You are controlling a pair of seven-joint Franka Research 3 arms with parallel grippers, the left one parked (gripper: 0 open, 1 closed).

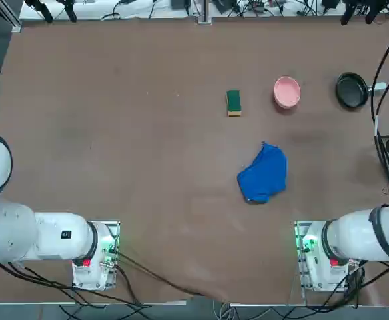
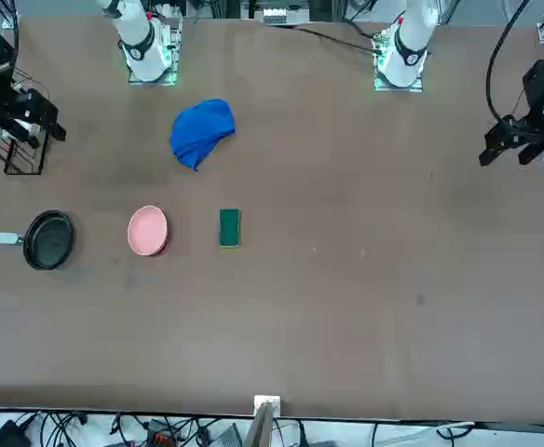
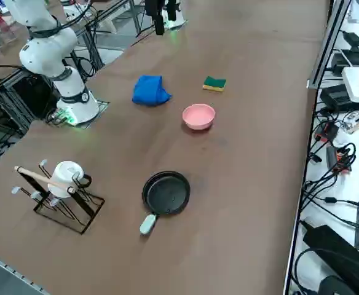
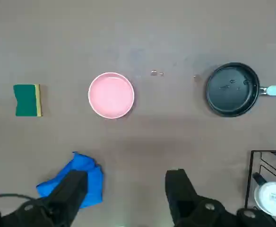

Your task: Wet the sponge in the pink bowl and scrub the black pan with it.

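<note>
The sponge (image 1: pixel 233 102) (image 4: pixel 28 100), green over yellow, lies flat on the brown table. The pink bowl (image 1: pixel 287 92) (image 4: pixel 111 95) stands a short way to its right in the top view. Further right, near the table's edge, sits the black pan (image 1: pixel 352 89) (image 4: pixel 232 90), its light handle pointing outward. My right gripper (image 4: pixel 126 177) shows in the wrist and front views. It hangs high above the table on the near side of the bowl, open, with nothing between its fingers (image 4: pixel 176 182).
A crumpled blue cloth (image 1: pixel 264 173) (image 4: pixel 79 177) lies nearer the arm bases than the sponge and bowl. A wire rack holding a white mug (image 3: pixel 63 190) (image 4: pixel 270 189) stands at the table's right edge near the pan. A few droplets (image 4: pixel 157 73) dot the table between bowl and pan.
</note>
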